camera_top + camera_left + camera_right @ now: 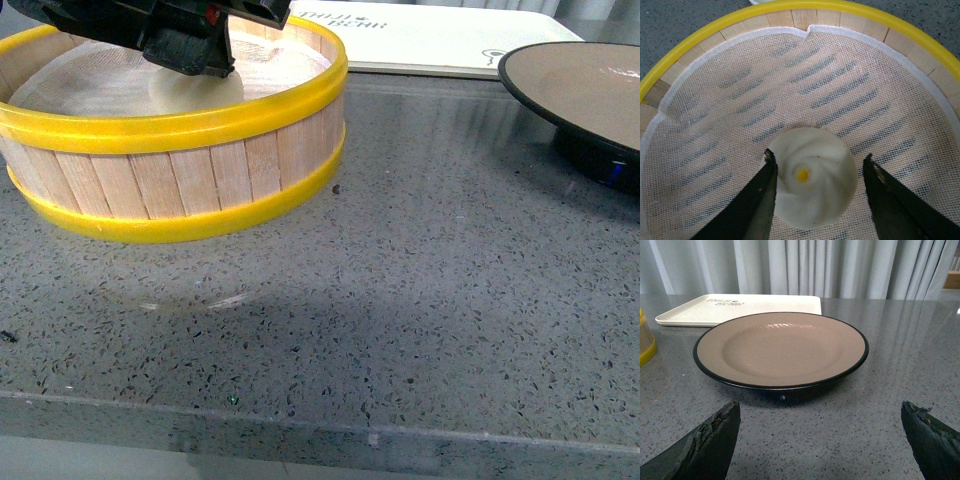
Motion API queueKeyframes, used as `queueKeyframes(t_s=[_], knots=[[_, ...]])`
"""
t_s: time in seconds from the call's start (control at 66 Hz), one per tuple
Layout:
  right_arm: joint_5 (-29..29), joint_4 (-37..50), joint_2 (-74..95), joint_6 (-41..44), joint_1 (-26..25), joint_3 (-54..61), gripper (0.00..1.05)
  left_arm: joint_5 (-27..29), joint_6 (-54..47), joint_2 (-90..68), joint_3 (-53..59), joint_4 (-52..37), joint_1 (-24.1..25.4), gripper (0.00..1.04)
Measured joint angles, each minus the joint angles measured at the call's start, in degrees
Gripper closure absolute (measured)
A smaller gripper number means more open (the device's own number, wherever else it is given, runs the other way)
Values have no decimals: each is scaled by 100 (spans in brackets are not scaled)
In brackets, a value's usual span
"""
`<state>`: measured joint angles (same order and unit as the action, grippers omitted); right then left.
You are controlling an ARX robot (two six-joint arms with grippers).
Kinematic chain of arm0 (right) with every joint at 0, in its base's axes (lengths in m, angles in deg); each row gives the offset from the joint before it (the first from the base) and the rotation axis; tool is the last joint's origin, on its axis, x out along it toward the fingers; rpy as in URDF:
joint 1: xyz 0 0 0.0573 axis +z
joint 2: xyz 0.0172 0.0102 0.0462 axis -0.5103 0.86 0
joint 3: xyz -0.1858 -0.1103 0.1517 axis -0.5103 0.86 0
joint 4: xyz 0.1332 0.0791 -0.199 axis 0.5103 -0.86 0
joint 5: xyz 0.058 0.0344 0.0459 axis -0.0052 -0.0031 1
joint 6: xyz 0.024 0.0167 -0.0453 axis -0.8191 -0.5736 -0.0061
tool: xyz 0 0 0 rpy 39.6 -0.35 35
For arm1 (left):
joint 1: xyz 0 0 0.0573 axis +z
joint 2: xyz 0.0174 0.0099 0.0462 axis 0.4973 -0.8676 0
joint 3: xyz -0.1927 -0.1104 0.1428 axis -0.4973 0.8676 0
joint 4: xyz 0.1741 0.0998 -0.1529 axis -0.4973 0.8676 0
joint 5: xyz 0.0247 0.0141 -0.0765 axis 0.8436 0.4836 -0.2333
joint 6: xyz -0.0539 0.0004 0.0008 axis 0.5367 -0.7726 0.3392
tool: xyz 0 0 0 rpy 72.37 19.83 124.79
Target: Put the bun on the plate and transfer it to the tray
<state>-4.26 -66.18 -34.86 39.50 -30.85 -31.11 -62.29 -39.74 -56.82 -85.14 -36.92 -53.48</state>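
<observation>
Straddling the bun inside the steamer

Left pincer (pixel 819 155): spread apart, down inside the yellow-banded steamer basket (pixel 790 10). Between its 2 dark fingers (pixel 755 200), the bun (pixel 812 187), sitting on the white mesh liner (pixel 740 100), twisted top facing up; contact with either finger not clear. Right pincer (pixel 820 407): also spread wide, gripping nothing, low over the grey speckled counter (pixel 900 365). Just ahead of it, the brown plate (pixel 780 347) with its black rim; beyond the plate, the cream tray (pixel 750 307), flat on the counter
</observation>
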Motion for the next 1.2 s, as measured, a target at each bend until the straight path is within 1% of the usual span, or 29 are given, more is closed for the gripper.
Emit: queueKeyframes(t_s=[0.136, 0.182, 0.242, 0.758, 1.045, 1.197], knots=[[0, 0, 0, 0, 0, 0, 9, -4, 4, -2, -2, 0, -2, 89], [2, 0, 0, 0, 0, 0, 9, -17, 7, -2, -2, 0, -4, 96], [0, 0, 0, 0, 0, 0, 9, -26, 20, -2, -2, 0, -9, 101], [0, 0, 0, 0, 0, 0, 9, -168, 11, 57, -162, 103, 44, 101], [0, 0, 0, 0, 0, 0, 9, -282, 7, 153, -916, 247, 111, 101], [0, 0, 0, 0, 0, 0, 9, -297, -26, -24, -1440, 282, -92, 101]])
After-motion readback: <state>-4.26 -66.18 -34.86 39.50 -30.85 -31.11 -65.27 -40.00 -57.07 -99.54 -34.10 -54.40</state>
